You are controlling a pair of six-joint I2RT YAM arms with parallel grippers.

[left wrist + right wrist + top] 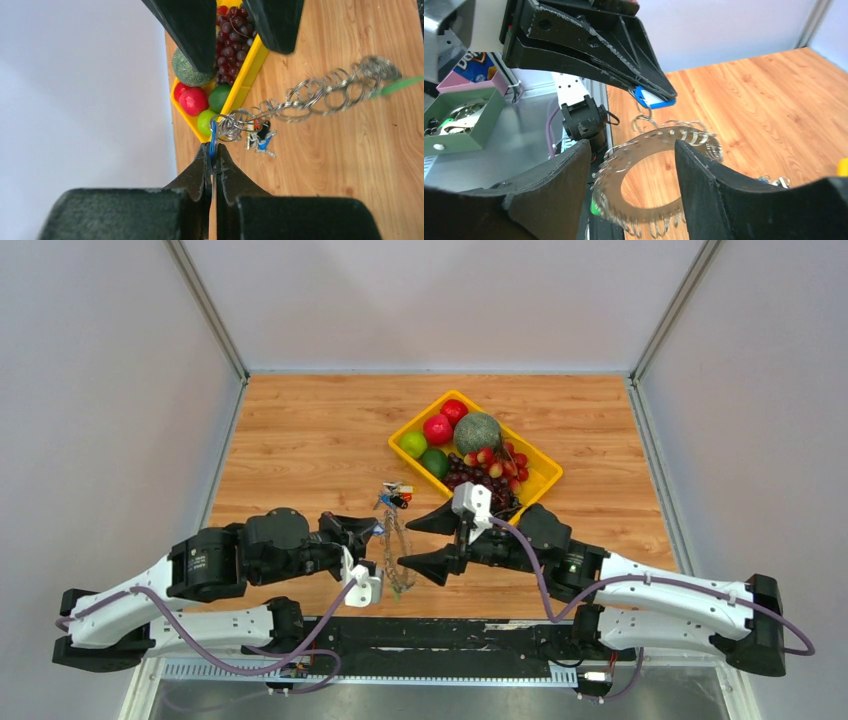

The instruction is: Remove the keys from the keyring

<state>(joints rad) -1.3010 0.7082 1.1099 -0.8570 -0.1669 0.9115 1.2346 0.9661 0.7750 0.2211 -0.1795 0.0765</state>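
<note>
Many silvery rings (650, 145) fan around the keyring (398, 556).

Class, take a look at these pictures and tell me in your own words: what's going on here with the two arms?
Two robot arms are set on taking keys off a large keyring. The left end effector is shut on a blue-headed key attached to that ring. The right end effector is open, its fingers on either side of the ring without gripping it. A small cluster of coloured keys lies apart, near a yellow tray.
</note>
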